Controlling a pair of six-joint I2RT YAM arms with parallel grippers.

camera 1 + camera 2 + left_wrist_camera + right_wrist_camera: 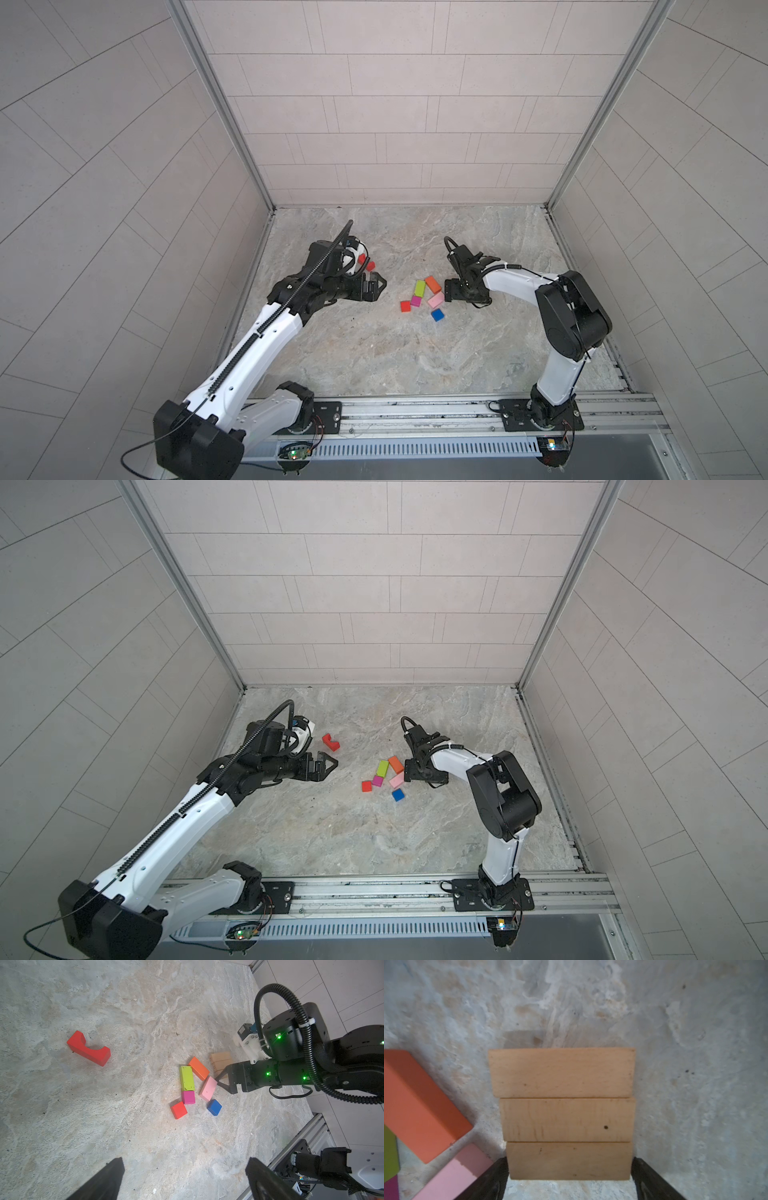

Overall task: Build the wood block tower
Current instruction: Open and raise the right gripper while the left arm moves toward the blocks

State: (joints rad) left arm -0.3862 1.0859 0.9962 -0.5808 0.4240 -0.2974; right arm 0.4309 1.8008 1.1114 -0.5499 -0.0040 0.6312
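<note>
between right tool [569, 1162] jaws, tan bar [569, 1160]

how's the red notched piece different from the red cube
The red notched piece is long with a curved notch; the red cube is short and plain. The notched piece lies alone, well apart; the red cube sits right beside the magenta cube. Both are red and rest on the table.
</note>
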